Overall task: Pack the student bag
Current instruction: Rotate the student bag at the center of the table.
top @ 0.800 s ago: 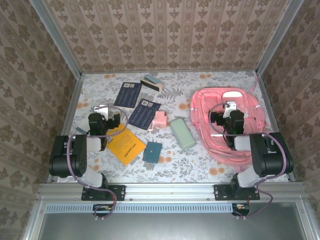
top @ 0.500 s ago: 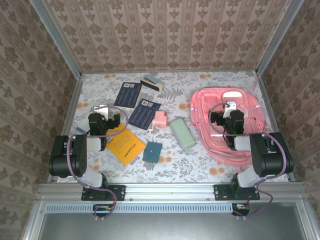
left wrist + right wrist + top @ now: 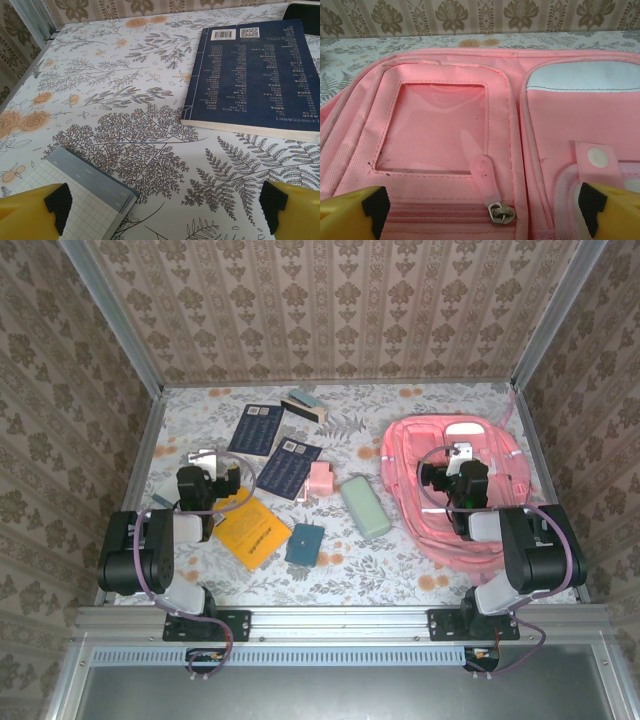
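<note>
Plainly spread wide at the left gripper (image 3: 165, 212), with nothing held or touched; hovers over the floral table (image 3: 125, 130), with a gridded notepad (image 3: 85, 200) at 7 o'clock and a dark blue book (image 3: 250, 70) at 1 o'clock in the wrist view. Equally wide at the right gripper (image 3: 482, 212), empty too, poised above the student bag (image 3: 430, 125) by its zipper pull (image 3: 484, 180). Lies flat at 3 o'clock of the table, long axis running 12 to 6, pale patch (image 3: 465, 428) end toward 12.
</note>
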Available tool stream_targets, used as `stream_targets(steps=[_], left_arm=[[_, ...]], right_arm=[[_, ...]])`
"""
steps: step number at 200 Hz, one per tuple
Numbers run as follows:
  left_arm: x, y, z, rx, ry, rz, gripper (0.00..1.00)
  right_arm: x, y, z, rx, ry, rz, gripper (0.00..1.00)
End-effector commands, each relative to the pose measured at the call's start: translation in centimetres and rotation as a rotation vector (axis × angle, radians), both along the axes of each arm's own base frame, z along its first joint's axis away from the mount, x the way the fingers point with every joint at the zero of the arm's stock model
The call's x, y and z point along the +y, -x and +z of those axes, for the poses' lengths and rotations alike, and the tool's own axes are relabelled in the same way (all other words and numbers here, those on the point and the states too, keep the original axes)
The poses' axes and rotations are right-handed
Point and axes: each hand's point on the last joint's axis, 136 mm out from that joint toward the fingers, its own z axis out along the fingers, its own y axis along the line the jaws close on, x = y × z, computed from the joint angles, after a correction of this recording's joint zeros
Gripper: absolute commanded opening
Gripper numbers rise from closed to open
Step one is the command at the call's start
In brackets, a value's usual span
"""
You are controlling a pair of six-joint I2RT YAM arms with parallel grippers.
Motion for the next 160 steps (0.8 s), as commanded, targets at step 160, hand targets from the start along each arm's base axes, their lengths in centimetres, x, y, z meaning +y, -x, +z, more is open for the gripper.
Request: stream_targets(steps=[160], left_arm=[[1.7,-0.9,7.2,0.073,0.029,0.110,1.00]], right_arm=[[-2.2,0.1,2.7,0.026,-0.003,-0.132,1.00]])
